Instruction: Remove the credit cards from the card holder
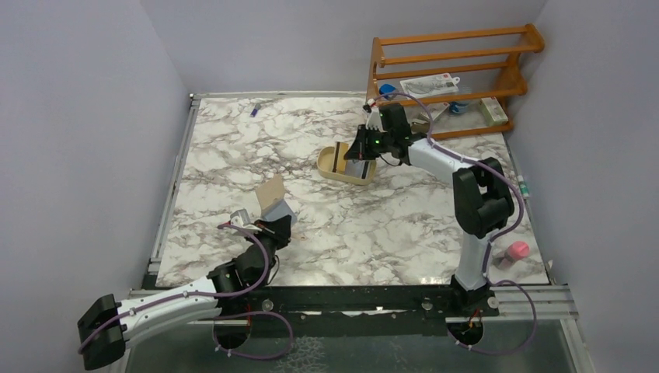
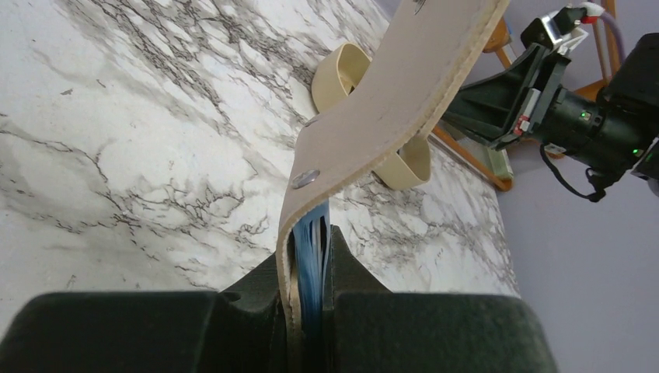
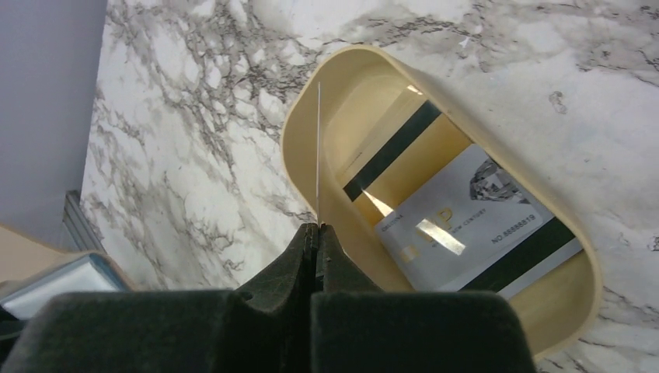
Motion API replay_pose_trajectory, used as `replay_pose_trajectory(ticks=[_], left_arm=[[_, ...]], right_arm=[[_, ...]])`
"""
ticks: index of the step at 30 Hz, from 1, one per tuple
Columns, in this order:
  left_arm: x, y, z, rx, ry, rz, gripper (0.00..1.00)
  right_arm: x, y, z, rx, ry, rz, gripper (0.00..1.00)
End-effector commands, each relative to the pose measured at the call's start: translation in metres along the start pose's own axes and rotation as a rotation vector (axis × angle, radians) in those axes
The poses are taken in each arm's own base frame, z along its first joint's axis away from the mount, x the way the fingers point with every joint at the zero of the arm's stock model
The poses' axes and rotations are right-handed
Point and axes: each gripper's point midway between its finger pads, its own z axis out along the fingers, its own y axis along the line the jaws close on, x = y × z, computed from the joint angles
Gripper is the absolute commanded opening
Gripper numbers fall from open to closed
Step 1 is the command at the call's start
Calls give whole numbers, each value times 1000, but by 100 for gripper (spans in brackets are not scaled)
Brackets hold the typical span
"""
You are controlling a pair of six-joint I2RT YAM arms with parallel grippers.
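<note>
Our left fingers (image 2: 353, 272) are clenched on the small flat tan-beige folding card holder (image 2: 404, 85). They hold it tilted above the marble desk (image 1: 388, 225), well apart from the oval tan plastic tray (image 3: 365, 101). Pale blue plastic sleeves sit in its fold. Our right fingers (image 3: 336, 249) pinch one thin card (image 3: 319, 140) edge-on over the tray. A whitish, black-striped card (image 3: 466, 210) lies inside that tray.

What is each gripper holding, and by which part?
Left gripper pinches the card holder by one end, blue plastic sleeves inside. Right gripper pinches one credit card edge-on by its near end, above the tray.
</note>
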Motion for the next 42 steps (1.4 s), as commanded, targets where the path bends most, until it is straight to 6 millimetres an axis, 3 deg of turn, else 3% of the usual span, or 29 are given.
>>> replay_pose_trajectory(ticks=[1,5,15,23,28,32,37,39,41,42], left_arm=[[-5,-21,0,52,2,-78,0],[-6,-20,0,47,-2,-76,0],[-5,-19,1,37,3,-74,0],[-3,-21,2,34,6,-72,0],[-4,-22,2,36,5,-72,0],[-5,-25,2,44,5,-64,0],[-6,-38,-1,111,24,-30,0],[-6,-47,-3,156,43,7,0],[-4,-57,-6,200,71,53,0],[-2,-60,-7,215,89,77,0]], right_arm=[[-9,-16,15,24,-37,-19,1],[-3,-28,24,43,-28,-9,1],[6,-34,37,25,-4,14,1],[15,-34,38,18,29,25,28],[11,-34,32,39,21,10,36],[-13,-26,15,79,-31,-44,37],[-53,4,-30,101,-141,-152,41],[-58,22,-49,70,-170,-190,49],[-58,54,-69,-27,-212,-252,60],[-51,65,-75,-80,-215,-277,64]])
